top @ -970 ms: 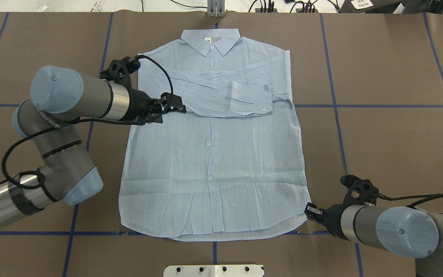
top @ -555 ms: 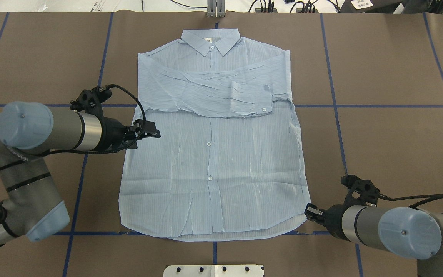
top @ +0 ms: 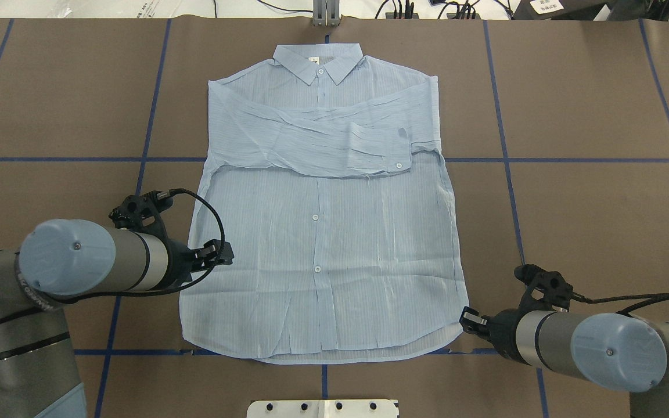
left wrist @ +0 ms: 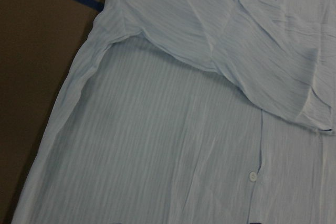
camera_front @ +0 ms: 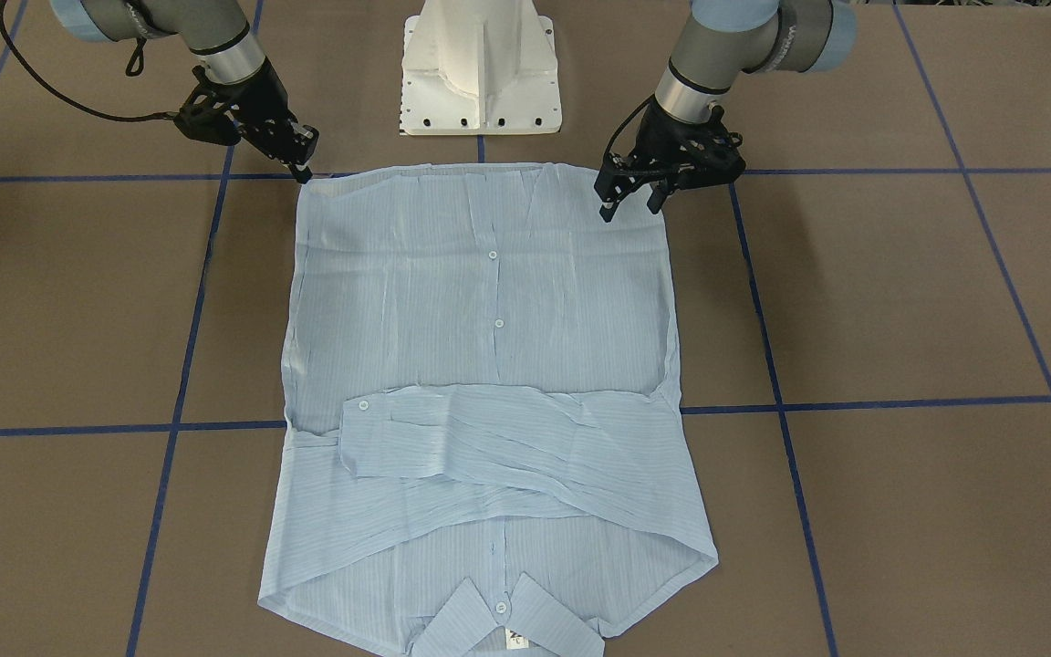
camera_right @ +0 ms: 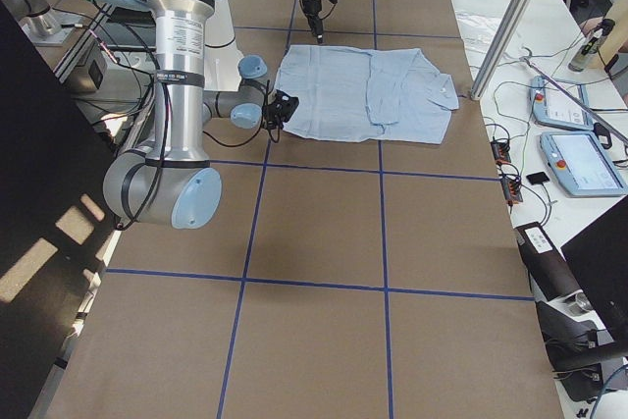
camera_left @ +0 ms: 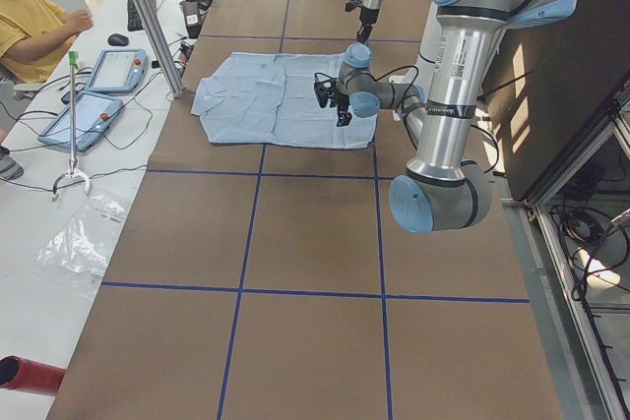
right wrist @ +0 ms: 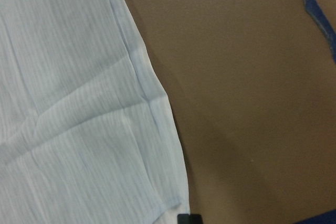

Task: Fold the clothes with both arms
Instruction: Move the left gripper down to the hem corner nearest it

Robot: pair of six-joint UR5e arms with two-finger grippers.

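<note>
Your left gripper [top: 225, 253] has travelled down the striped shirt [top: 340, 261], which lies flat mid-surface [top: 578, 220], toward the hem at lower left. Its jaws are spread and empty. The right gripper [top: 467, 317] sits at the lower-right hem corner; its jaws are shut. Expect a hem fold next.

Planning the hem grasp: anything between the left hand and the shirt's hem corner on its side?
Nothing visible. The left hand hangs open over the shirt at its left edge; only flat fabric and bare table paper lie between it and that corner.
</note>
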